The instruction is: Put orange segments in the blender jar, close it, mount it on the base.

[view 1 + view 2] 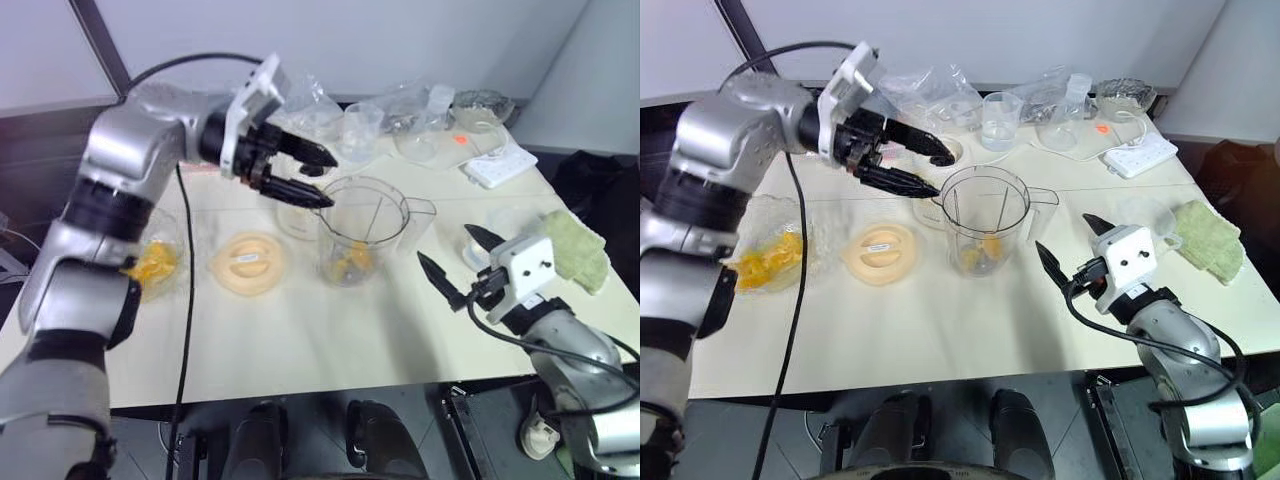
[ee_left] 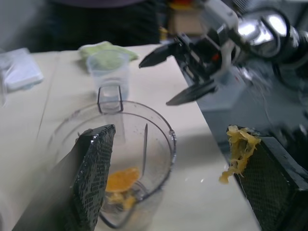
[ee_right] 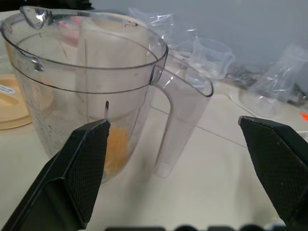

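Note:
The blender jar (image 1: 378,205) stands upright mid-table, its lid off and its handle (image 3: 182,120) towards my right gripper. A few orange segments (image 2: 122,179) lie at its bottom. More orange segments (image 1: 153,263) sit in a clear container at the left. My left gripper (image 1: 312,172) hangs open just above the jar's left rim, with orange pulp (image 2: 238,150) stuck to one finger. My right gripper (image 1: 455,262) is open and empty, level with the jar, a short way right of the handle. The cream base (image 1: 292,218) stands behind the jar, partly hidden.
A flat peach lid (image 1: 248,262) lies left of the jar. Clear cups (image 1: 362,130), crumpled plastic bags (image 1: 310,100) and a glass bowl (image 1: 482,105) crowd the back. A white power strip (image 1: 497,165) and a green cloth (image 1: 578,248) lie at the right. A black cable (image 1: 187,300) crosses the table's left.

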Tool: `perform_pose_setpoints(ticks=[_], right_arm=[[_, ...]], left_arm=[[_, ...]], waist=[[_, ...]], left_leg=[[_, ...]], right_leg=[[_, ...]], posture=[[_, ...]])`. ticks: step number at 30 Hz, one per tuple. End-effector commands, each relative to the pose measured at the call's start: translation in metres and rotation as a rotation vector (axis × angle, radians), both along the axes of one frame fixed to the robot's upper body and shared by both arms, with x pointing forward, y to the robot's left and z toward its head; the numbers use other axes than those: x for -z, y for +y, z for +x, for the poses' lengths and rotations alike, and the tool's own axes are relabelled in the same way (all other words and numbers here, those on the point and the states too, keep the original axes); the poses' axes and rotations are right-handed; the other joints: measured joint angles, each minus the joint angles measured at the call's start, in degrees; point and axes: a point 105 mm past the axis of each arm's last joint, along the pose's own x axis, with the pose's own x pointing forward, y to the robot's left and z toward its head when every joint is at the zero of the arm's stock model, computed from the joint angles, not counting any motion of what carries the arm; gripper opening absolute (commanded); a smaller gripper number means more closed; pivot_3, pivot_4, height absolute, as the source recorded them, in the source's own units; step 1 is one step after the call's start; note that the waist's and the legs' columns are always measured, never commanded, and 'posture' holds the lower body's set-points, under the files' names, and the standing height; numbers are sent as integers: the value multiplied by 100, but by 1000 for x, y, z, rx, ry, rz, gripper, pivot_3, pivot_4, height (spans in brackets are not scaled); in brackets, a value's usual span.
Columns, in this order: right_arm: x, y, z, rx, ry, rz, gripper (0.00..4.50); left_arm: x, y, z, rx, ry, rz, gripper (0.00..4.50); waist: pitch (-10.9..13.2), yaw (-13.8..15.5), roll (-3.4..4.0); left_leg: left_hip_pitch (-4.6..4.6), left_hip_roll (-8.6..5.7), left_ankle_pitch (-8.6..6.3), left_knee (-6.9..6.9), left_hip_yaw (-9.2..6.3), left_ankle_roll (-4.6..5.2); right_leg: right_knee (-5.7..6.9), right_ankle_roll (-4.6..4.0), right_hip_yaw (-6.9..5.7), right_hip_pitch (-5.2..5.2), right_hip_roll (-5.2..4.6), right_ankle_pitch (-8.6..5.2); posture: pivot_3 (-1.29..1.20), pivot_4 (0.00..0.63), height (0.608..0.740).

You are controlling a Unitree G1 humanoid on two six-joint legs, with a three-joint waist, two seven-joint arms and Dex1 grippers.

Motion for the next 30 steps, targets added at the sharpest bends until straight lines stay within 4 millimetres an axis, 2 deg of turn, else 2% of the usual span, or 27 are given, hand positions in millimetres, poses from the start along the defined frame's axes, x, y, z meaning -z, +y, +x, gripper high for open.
perform_pose_setpoints(ticks=[1,5,10,16,20,23,28,29,30], right_arm=[[-2,0,7,-14,-29,28,4500],[10,1,18,-23,-7,55,4500],[24,0,37,-13,14,107,4500],[39,-4,65,26,34,121,4500],[40,-7,76,41,26,130,4500],[43,-7,80,38,32,121,4500],[40,-6,76,25,22,142,4500],[39,-6,76,24,19,141,3956],[39,-5,76,25,16,142,3615]], left_arm=[[-6,5,-12,-90,-13,-48,3859],[12,17,-22,-153,7,-24,3859],[35,27,-31,-169,-66,72,3859],[53,38,-27,-228,-114,154,3859],[58,41,-26,-248,-130,173,3859],[59,43,-27,-263,-126,167,3859],[64,48,-28,-288,-127,177,3859],[64,48,-28,-289,-124,175,3901],[65,47,-28,-288,-123,174,3901]], waist=[[0,1,0],[1,-19,1],[3,-46,4],[4,-43,6],[5,-32,6],[6,-44,8],[6,-48,9],[6,-47,9],[6,-46,9]], left_leg=[[5,0,0,0,-1,0],[42,0,0,-6,1,-1],[50,0,6,-6,1,-10],[50,-2,6,-6,5,-11],[47,-3,6,-11,4,-11],[48,-3,6,-14,6,-11],[47,-2,6,-15,6,-11],[48,-2,6,-15,6,-11],[48,-2,6,-15,5,-11]], right_leg=[[2,1,0,5,0,-1],[4,0,2,34,2,-2],[9,-3,4,36,2,0],[7,-4,9,37,1,0],[5,-3,8,35,2,-1],[2,-3,9,35,2,-1],[2,-2,9,35,2,-1],[3,-2,9,35,2,-1],[3,-2,9,35,2,-1]], posture=[[0,150,740],[0,150,740],[0,150,740],[0,150,740],[0,150,740],[0,150,740],[0,150,740],[0,150,740],[0,150,740]])
